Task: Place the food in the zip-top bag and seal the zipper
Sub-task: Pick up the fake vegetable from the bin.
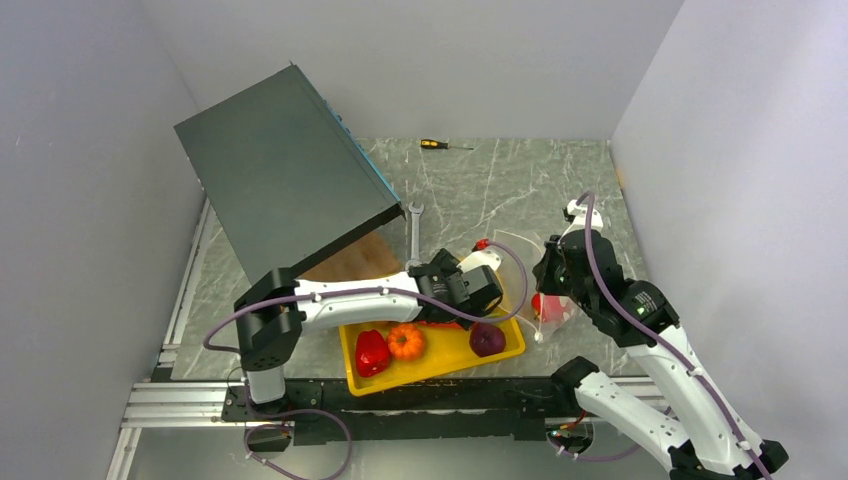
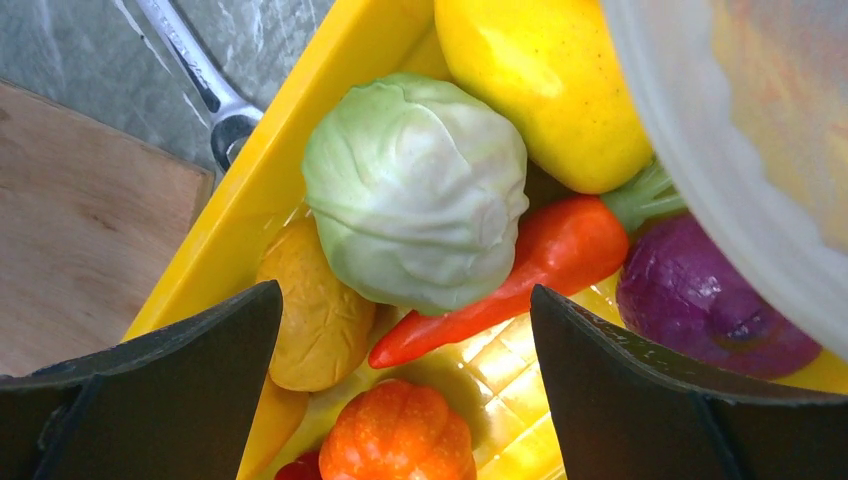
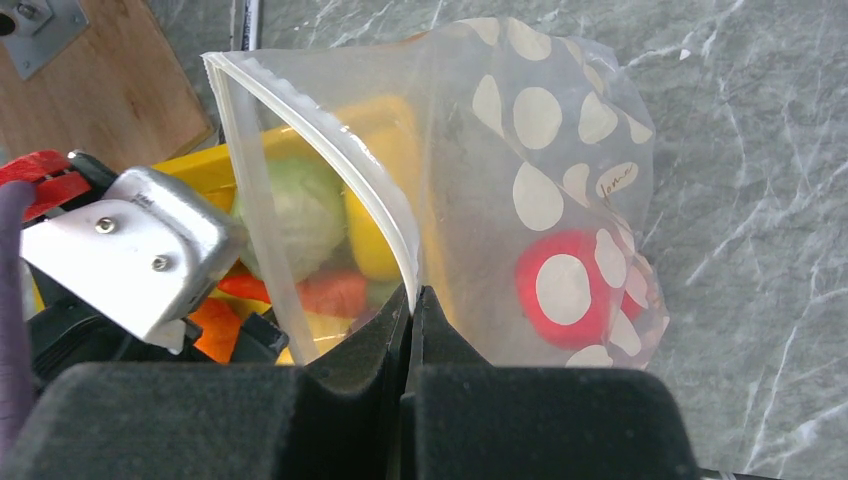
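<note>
My right gripper is shut on the white zipper edge of the zip-top bag and holds its mouth open beside the yellow tray. One red food piece lies inside the bag. My left gripper is open and empty above the tray's food: a pale green cabbage, a yellow pepper, a carrot, a purple onion, an orange pumpkin and a tan potato-like piece. In the top view I see a red pepper, the pumpkin and the onion.
A large dark box leans at the back left over a wooden board. A wrench lies behind the tray. A small screwdriver lies at the far edge. White walls close in the table.
</note>
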`<act>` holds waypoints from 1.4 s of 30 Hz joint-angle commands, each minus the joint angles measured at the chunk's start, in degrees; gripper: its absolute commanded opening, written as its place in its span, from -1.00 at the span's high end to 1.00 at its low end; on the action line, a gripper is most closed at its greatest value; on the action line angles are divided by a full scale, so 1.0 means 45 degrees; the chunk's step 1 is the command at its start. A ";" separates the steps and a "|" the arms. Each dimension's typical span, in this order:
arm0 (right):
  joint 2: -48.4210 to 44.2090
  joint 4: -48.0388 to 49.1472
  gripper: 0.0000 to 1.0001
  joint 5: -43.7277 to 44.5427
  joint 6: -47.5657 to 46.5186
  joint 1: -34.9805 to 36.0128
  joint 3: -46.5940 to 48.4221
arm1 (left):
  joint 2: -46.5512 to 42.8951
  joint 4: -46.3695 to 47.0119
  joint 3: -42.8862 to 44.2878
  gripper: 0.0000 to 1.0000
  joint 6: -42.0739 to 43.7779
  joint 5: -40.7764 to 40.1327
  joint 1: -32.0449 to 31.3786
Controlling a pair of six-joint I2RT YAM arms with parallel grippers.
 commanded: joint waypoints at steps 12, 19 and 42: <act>-0.0184 0.0222 1.00 -0.0013 -0.0105 0.0050 0.0006 | 0.2002 -0.0590 0.1943 -0.98 0.0772 -0.1719 -0.0219; -0.0111 0.0236 1.00 -0.0015 -0.0096 0.0049 -0.0004 | 0.2415 -0.0303 0.1799 -0.89 0.0834 -0.1909 -0.0219; 0.0061 0.0363 1.00 -0.0172 -0.0150 0.0049 -0.0080 | -0.2009 -0.0241 0.0359 1.00 0.0706 0.0294 -0.0200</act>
